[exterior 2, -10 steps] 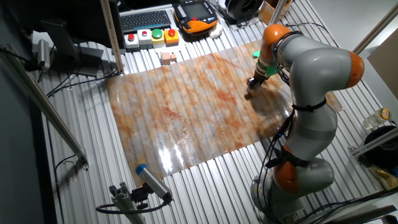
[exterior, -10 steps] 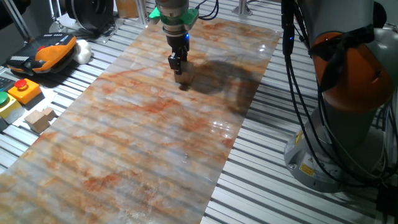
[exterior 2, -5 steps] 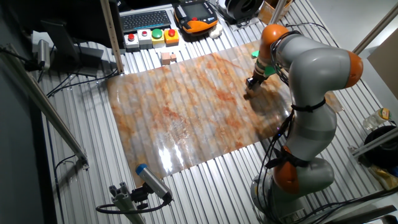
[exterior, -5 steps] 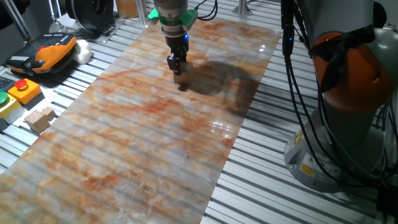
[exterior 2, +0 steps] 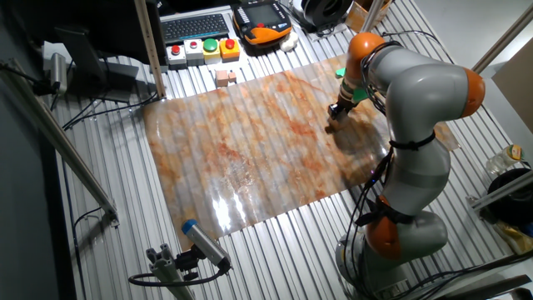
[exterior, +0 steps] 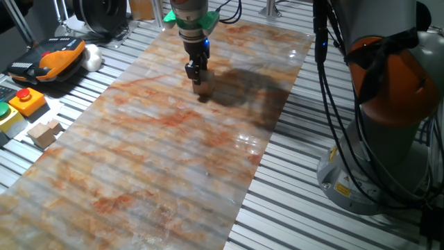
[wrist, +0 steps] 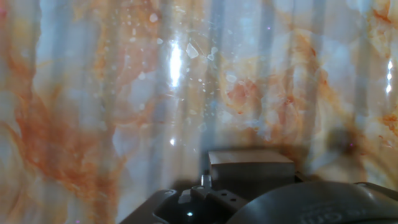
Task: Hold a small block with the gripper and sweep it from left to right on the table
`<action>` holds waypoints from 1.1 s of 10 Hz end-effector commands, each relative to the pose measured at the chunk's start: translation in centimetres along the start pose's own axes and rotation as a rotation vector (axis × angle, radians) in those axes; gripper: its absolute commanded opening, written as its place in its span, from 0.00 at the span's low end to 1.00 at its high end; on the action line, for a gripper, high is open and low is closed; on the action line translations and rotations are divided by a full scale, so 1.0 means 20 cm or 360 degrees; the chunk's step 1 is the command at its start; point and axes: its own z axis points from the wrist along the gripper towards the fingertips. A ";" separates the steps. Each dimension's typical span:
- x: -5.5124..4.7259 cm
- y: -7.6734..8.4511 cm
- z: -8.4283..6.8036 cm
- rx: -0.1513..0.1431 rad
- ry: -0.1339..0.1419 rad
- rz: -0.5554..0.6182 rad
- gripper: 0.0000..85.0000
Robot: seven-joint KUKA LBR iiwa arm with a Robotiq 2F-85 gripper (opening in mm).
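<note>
The small tan wooden block (exterior: 200, 87) rests on the marbled orange and grey table (exterior: 152, 139), held between the black fingers of my gripper (exterior: 198, 78), which is shut on it. A blue light and a green ring sit above the fingers. In the other fixed view the gripper (exterior 2: 336, 117) stands near the table's (exterior 2: 241, 150) right edge with the block (exterior 2: 331, 125) under it. In the hand view the block (wrist: 250, 164) shows at the bottom centre, just above the gripper body, against the table (wrist: 112, 99).
A pair of joined tan blocks (exterior: 44, 132) lies on the metal slats left of the table, also seen in the other fixed view (exterior 2: 224, 78). Button boxes (exterior: 26, 101), an orange pendant (exterior: 55, 55) and a keyboard (exterior 2: 196, 27) sit nearby. The arm's base (exterior: 388, 104) and cables stand at the right.
The gripper with the block has shifted very slightly toward the left along the table; otherwise nothing has visibly changed.
</note>
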 end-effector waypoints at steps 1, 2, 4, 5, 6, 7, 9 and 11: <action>0.00 0.00 0.00 -0.0002 0.0000 0.0000 0.00; 0.00 0.01 0.00 -0.0002 0.0005 0.0003 0.00; -0.01 0.03 -0.01 -0.0003 0.0005 0.0008 0.00; -0.01 0.03 -0.01 -0.0003 0.0007 0.0012 0.00; -0.01 0.04 -0.01 -0.0003 0.0007 0.0017 0.00; -0.02 0.05 -0.01 0.0000 0.0007 0.0020 0.00; -0.02 0.07 -0.01 0.0000 0.0007 0.0027 0.00; -0.02 0.09 -0.02 -0.0001 0.0017 0.0034 0.00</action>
